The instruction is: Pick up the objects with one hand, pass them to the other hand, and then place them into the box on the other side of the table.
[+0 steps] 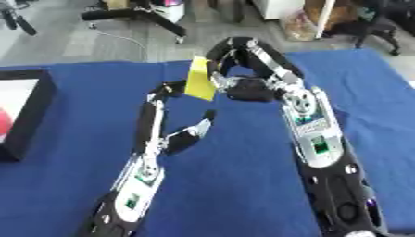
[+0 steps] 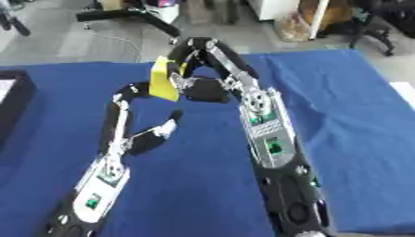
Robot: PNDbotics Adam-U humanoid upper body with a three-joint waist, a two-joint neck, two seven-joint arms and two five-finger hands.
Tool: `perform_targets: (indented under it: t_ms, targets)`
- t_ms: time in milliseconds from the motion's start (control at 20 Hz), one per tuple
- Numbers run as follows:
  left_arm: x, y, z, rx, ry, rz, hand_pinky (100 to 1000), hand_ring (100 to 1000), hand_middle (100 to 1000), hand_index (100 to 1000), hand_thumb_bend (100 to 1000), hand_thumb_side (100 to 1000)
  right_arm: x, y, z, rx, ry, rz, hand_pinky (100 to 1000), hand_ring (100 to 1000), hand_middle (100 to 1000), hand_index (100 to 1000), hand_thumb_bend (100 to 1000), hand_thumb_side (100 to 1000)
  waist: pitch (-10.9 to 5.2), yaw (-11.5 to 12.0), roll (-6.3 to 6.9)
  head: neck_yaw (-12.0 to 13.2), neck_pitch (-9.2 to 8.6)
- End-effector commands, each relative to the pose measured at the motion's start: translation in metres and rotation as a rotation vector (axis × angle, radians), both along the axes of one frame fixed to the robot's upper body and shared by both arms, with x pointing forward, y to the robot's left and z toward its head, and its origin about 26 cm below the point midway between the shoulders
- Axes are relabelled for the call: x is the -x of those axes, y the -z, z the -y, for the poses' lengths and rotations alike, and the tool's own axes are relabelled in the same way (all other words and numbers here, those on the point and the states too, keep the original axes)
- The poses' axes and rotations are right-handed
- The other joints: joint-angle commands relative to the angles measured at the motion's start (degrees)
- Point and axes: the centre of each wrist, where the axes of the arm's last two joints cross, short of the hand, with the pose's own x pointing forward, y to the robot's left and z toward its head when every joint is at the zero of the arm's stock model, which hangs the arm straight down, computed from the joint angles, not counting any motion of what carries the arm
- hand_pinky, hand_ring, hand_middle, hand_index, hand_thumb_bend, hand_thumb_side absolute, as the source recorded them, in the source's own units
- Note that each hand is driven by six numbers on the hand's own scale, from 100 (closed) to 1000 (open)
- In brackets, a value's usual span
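Observation:
My right hand [image 1: 251, 89] is raised over the middle of the blue table [image 1: 231, 185], its fingers arched and curled round a flat yellow object [image 1: 200, 79], which hangs upright from them. From the lower left my left hand [image 1: 162, 141] reaches up, open, with long fingers bent towards the yellow object and thumb [image 1: 201, 126] spread to the side. Its fingertips [image 1: 168, 89] lie right at the yellow object's lower left edge; I cannot tell whether they touch it.
A black box [image 1: 39, 95] with a white inside and something red [image 1: 3, 122] in it stands at the table's left edge. Beyond the far edge are floor, chair legs [image 1: 146, 16] and a cable. Bare blue cloth lies to the right.

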Motion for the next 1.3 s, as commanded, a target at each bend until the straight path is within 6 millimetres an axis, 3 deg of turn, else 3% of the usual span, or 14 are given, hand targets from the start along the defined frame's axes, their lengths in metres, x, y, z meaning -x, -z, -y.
perform_targets:
  t_ms: [50, 400, 850, 1300]
  targets:
    - [-0.002, -0.009, 0.002, 0.016, -0.015, 0.039, 839, 650, 634, 795, 522, 369, 0.003, -0.012, -0.001, -0.014, -0.006, 0.037, 714, 583, 532, 636, 100, 219, -0.26, -0.05, -0.7, -0.01, -0.14]
    - [0.0, -0.007, 0.004, 0.04, -0.044, 0.054, 845, 670, 657, 809, 545, 369, 0.002, -0.01, 0.0, -0.01, -0.01, 0.03, 720, 588, 537, 641, 100, 233, -0.23, -0.08, -0.76, -0.19, -0.14]
    - [0.001, -0.012, 0.012, 0.046, 0.019, 0.133, 849, 695, 683, 830, 641, 351, 0.001, -0.004, -0.004, -0.004, -0.025, 0.005, 721, 591, 538, 641, 100, 253, -0.23, -0.07, -0.88, -0.49, -0.14]
    - [0.002, -0.014, 0.02, 0.028, 0.052, 0.171, 848, 705, 692, 835, 634, 333, 0.0, -0.002, -0.005, -0.004, -0.037, -0.002, 720, 591, 537, 640, 100, 255, -0.24, -0.14, -1.13, -0.5, -0.14]
